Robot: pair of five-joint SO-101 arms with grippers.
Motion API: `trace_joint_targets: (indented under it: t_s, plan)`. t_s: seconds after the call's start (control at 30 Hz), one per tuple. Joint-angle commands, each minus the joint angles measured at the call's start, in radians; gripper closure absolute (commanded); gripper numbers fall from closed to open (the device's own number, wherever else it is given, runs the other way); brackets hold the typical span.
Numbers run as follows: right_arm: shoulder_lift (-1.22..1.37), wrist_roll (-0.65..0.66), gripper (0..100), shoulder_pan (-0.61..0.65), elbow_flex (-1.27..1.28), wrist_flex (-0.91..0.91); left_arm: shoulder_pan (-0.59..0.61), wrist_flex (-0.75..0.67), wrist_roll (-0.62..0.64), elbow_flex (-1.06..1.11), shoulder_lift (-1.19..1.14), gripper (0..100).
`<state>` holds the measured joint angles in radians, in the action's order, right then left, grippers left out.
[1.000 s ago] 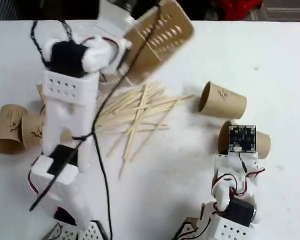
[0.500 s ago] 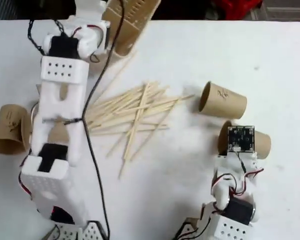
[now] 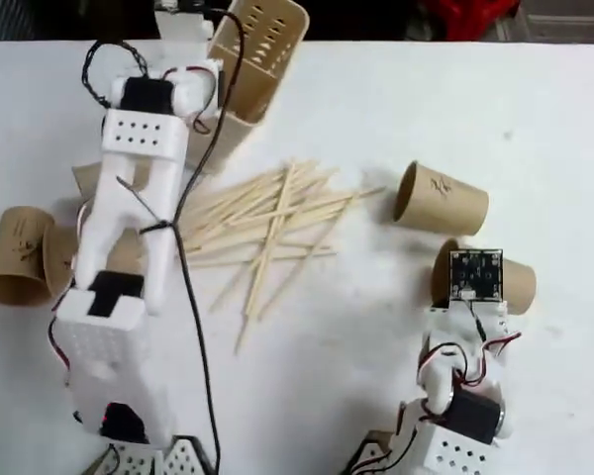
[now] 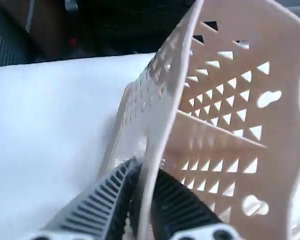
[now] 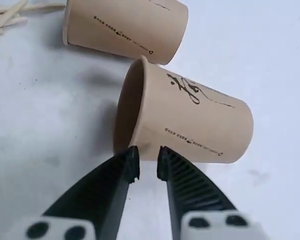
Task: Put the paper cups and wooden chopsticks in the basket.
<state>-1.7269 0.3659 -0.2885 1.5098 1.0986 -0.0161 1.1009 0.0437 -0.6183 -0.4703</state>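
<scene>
My left gripper (image 4: 142, 182) is shut on the wall of the beige slotted basket (image 4: 225, 125), its jaws pinching the rim from both sides. In the high view the basket (image 3: 260, 54) stands tilted at the table's far edge, beyond the wooden chopsticks (image 3: 267, 223) strewn over the middle. My right gripper (image 5: 147, 165) is shut, with only a sliver between its tips, right at the mouth rim of a paper cup (image 5: 190, 120) lying on its side. A second cup (image 5: 125, 25) lies just past it. Two more cups (image 3: 15, 252) lie at the left edge.
The left arm (image 3: 129, 198) stretches over the table's left part and covers some of it, with a black cable (image 3: 193, 297) trailing beside it. The right arm's camera block (image 3: 477, 274) sits over the nearer right cup (image 3: 515, 284).
The left arm has swung the basket leftward and back, turning it from tilted over the chopsticks to more upright at the far edge. The right arm and the cups have stayed put.
</scene>
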Motion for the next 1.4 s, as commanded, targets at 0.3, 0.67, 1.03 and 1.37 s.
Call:
trace_joint_targets:
  t_s: [0.3, 0.67, 1.03, 1.37]
  plan:
    - [-0.004, 0.017, 91.8, 0.016, 0.005, -0.019, 0.015, 0.219, -0.16, -0.443, -0.239, 98]
    - [-0.004, 0.017, 91.8, 0.054, 0.018, -0.021, 0.068, 0.245, -0.189, -0.641, -0.426, 98]
    - [-0.004, 0.017, 92.0, 0.054, 0.018, -0.021, 0.068, 0.238, -0.187, -0.652, -0.538, 85]
    - [-0.004, 0.017, 92.0, 0.054, 0.018, -0.021, 0.073, 0.222, -0.192, -0.652, -0.595, 98]
